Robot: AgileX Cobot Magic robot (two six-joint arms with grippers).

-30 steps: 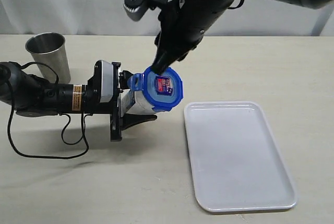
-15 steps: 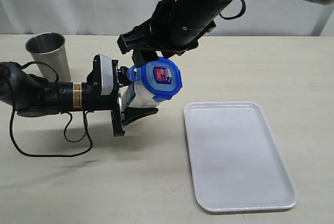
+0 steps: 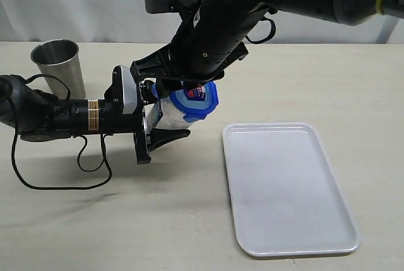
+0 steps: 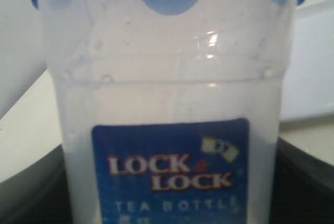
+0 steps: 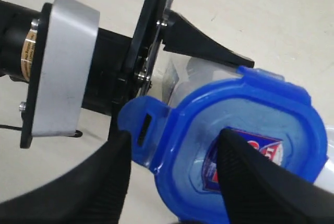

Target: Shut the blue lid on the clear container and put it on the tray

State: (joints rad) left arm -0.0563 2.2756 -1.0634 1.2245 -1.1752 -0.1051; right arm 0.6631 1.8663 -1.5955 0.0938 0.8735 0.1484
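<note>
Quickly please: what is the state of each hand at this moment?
Left hand: closed, holding the clear container.
Right hand: open, fingers spread apart at the blue lid.

- Soft, even light is coming from above; the table [image 3: 76, 233] is showing only faint shadows under the left arm [image 3: 50, 116].
- Exterior view is reading sharp.
- Left wrist view is blurring on the clear container [image 4: 167, 78], with a small glare spot glinting on its wall.
- Right wrist view is softening near its edge; the blue lid [image 5: 245, 104] is showing crisp.
</note>
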